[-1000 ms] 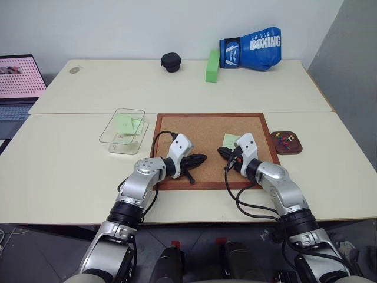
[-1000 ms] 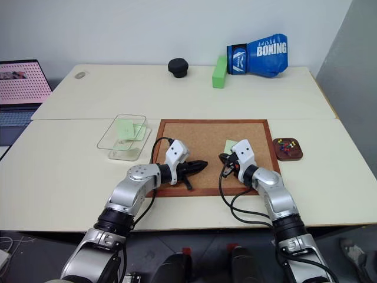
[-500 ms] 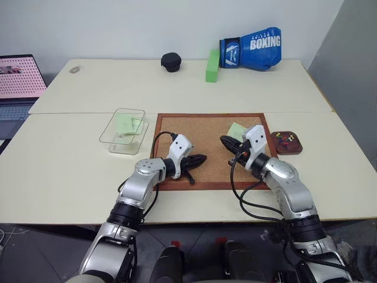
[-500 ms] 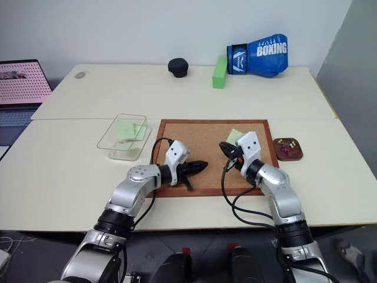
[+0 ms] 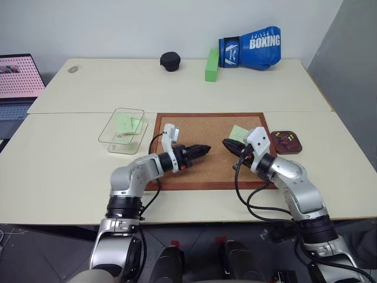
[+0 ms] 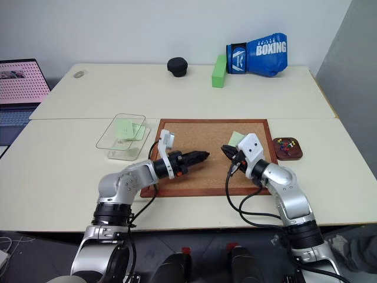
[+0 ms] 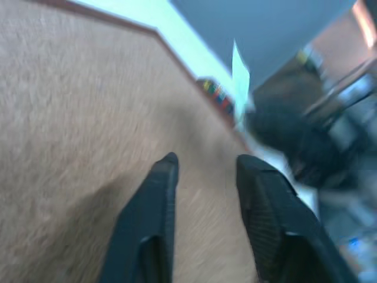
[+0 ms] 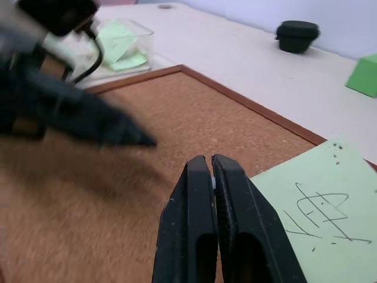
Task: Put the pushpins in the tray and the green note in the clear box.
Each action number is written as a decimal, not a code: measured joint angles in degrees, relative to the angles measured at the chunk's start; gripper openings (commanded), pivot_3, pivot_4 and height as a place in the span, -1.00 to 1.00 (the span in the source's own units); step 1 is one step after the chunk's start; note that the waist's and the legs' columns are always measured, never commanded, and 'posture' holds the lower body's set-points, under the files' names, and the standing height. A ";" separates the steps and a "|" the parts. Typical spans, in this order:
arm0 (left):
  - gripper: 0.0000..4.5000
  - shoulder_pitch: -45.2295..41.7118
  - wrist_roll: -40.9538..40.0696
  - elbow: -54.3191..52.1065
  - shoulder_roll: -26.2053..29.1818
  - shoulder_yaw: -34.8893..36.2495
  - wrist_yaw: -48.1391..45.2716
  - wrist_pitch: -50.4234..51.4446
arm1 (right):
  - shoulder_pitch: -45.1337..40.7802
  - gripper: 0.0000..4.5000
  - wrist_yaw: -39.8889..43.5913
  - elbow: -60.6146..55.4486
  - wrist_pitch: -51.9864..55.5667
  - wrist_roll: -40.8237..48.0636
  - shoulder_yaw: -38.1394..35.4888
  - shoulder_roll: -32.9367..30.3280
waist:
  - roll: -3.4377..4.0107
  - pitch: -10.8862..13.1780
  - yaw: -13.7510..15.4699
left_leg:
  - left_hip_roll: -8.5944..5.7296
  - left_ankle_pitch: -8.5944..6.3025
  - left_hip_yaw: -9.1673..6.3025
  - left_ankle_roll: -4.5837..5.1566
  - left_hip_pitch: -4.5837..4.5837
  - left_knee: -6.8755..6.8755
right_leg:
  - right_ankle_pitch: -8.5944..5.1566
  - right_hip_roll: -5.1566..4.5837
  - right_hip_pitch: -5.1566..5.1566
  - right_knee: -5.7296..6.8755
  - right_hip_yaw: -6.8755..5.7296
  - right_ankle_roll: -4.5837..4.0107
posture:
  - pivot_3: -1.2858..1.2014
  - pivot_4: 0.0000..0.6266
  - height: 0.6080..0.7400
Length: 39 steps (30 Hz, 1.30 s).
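Observation:
My right gripper is shut on a corner of the green note, a pale square with pen scribbles, and holds it tilted just above the corkboard. My left gripper hovers open over the board's middle, pointing at the right gripper a short gap away, with nothing between its fingers. The brown tray lies right of the board with several pushpins in it. The clear box stands left of the board with green paper inside.
At the table's far side stand a bright green foam block, a blue boxing glove and a black round object. A laptop sits at the far left.
My left gripper rose, rolled over and opened its fingers. My right gripper lifted, and the green note came off the board with it.

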 measured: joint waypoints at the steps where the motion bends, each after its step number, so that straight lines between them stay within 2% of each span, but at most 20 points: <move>1: 0.16 -0.63 -1.59 -0.08 0.09 1.26 0.57 2.37 | 0.23 -1.00 1.20 0.01 -1.09 -0.50 0.24 -1.54 | 0.00 0.00 -0.01 | 0.00 0.00 0.00 0.00 0.00 0.00 | 0.00 0.00 0.00 0.00 0.00 0.00 | 0.03 -0.52 1.00; 5: 0.53 -2.08 -5.98 -0.11 0.16 4.39 2.96 9.44 | 0.80 -1.00 5.92 0.01 -6.10 -1.97 1.00 -6.17 | -0.04 0.02 -0.01 | 0.01 0.00 0.01 -0.01 0.02 0.00 | 0.00 0.01 0.00 -0.01 0.00 0.01 | 0.03 -0.52 1.00; 10: 0.53 -2.48 -7.64 -0.90 0.17 2.52 3.15 12.66 | 0.75 -1.00 10.26 -0.20 -12.50 -4.42 3.37 -9.65 | -0.06 0.04 0.00 | 0.00 0.01 0.01 -0.03 0.02 0.00 | 0.00 0.00 0.00 -0.01 0.01 0.01 | 0.03 -0.52 1.00; 19: 0.53 -3.54 -8.39 -2.27 -0.99 -3.36 0.08 13.39 | -1.62 -1.00 11.76 -1.67 -16.28 -6.63 7.58 -7.21 | -0.09 0.05 0.04 | 0.00 0.01 0.00 -0.05 0.02 0.00 | 0.00 0.00 0.00 0.00 0.03 0.00 | 0.03 -0.52 1.00; 21: 0.36 -3.54 -8.12 -2.27 -0.70 -4.69 -0.70 12.81 | -1.85 -1.00 11.67 -2.49 -16.07 -6.84 7.67 -6.51 | -0.09 0.05 0.06 | 0.00 0.01 0.00 -0.05 0.02 0.00 | 0.00 -0.01 0.00 0.00 0.03 0.00 | 0.03 -0.52 1.00; 23: 0.29 -3.54 -7.48 -2.27 -0.57 -6.39 -1.36 11.80 | -2.38 -1.00 11.60 -3.16 -15.85 -6.86 7.94 -5.63 | -0.09 0.05 0.06 | 0.00 0.01 0.00 -0.06 0.02 0.00 | 0.00 -0.01 0.00 0.00 0.03 0.00 | 0.03 -0.52 1.00; 24: 0.14 -3.53 -7.42 -2.25 -0.55 -6.76 -1.84 11.23 | -2.49 -1.00 11.60 -3.24 -15.74 -6.96 8.15 -5.59 | -0.09 0.05 0.09 | 0.00 0.01 0.00 -0.06 0.02 0.00 | 0.00 -0.01 0.00 0.00 0.03 -0.01 | 0.03 -0.52 1.00; 29: -0.27 -3.52 -7.65 -2.10 0.44 -6.59 -3.48 10.43 | -2.47 -1.00 11.68 -3.39 -15.79 -6.84 8.15 -5.80 | -0.08 0.05 0.11 | 0.00 0.01 0.01 -0.06 0.02 0.00 | 0.00 -0.02 0.00 0.00 0.03 -0.01 | 0.03 -0.52 1.00; 31: -0.34 -3.52 -8.00 -1.89 0.55 -6.23 -3.94 10.14 | -2.47 -1.00 11.62 -3.82 -15.83 -6.51 7.93 -5.78 | -0.09 0.05 0.12 | 0.00 0.01 0.00 -0.05 0.02 0.00 | 0.00 -0.02 0.00 -0.01 0.03 -0.02 | 0.03 -0.52 1.00; 39: -0.38 -3.93 -8.18 -0.50 0.55 -5.94 -4.94 9.95 | -2.42 -1.00 11.48 -3.97 -15.73 -6.08 7.88 -5.78 | -0.09 0.05 0.12 | 0.00 0.01 0.01 -0.05 0.02 0.00 | 0.00 -0.02 0.00 0.00 0.03 -0.01 | 0.03 -0.52 1.00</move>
